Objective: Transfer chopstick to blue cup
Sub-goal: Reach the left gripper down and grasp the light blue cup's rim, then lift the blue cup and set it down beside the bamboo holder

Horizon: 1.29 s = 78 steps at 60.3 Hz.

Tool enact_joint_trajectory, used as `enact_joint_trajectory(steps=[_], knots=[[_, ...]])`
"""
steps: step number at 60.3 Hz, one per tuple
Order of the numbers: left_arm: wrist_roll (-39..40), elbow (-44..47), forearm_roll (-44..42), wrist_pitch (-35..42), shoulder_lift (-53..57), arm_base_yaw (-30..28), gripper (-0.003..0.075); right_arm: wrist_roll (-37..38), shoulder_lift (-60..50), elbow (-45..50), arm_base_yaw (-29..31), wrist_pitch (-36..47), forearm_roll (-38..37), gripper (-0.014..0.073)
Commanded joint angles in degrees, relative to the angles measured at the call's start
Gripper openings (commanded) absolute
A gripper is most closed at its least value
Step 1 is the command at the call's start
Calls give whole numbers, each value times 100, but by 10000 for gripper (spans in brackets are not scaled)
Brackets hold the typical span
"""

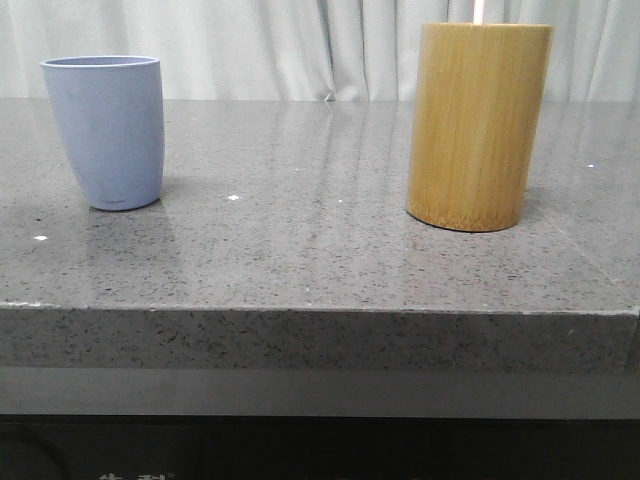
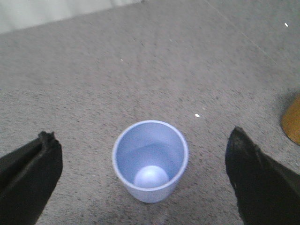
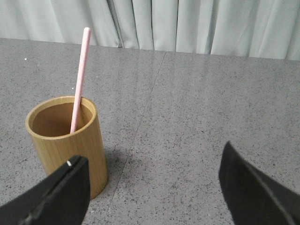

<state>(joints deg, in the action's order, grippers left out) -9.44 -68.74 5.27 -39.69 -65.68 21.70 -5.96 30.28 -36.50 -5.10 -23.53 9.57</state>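
The blue cup (image 1: 104,130) stands upright and empty at the left of the grey stone table; it also shows in the left wrist view (image 2: 150,160). A pale pink chopstick (image 3: 79,77) leans inside the tan bamboo cylinder (image 3: 65,143), which stands at the right in the front view (image 1: 477,125); only the stick's tip (image 1: 480,11) shows there. My left gripper (image 2: 143,159) is open, above the cup, its fingers wide on either side. My right gripper (image 3: 154,180) is open and empty, above bare table beside the cylinder. Neither gripper shows in the front view.
The grey speckled table (image 1: 320,260) has its front edge close to the camera. A pale curtain (image 1: 300,45) hangs behind the table. An edge of the bamboo cylinder (image 2: 293,124) shows in the left wrist view.
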Motion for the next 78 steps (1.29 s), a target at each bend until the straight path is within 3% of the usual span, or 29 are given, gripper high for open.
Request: enact_joint_trajectory(steps=[1, 8, 16, 37, 42, 49, 69, 78], knots=[[164, -900, 65, -643, -488, 269, 692, -16, 31, -208, 30, 359, 26, 578], [203, -1851, 90, -1793, -1280, 452, 692, -16, 31, -203, 30, 334, 26, 578], [203, -2480, 101, -2354, -2026, 563, 692, -16, 31, -203, 30, 316, 26, 578], [203, -2733, 51, -2528, -3024, 573, 691, -16, 31, -203, 30, 306, 26, 578], [203, -2733, 11, -2566, -3161, 573, 661, -16, 31, -203, 30, 306, 26, 578], [203, -2733, 11, -2640, -3224, 573, 548, -16, 31, -203, 30, 306, 26, 578], [203, -2733, -10, -2697, -3224, 573, 2, -16, 31, -203, 30, 306, 26, 578], [203, -2876, -10, -2919, -3224, 611, -19, -16, 31, -203, 30, 283, 26, 578]])
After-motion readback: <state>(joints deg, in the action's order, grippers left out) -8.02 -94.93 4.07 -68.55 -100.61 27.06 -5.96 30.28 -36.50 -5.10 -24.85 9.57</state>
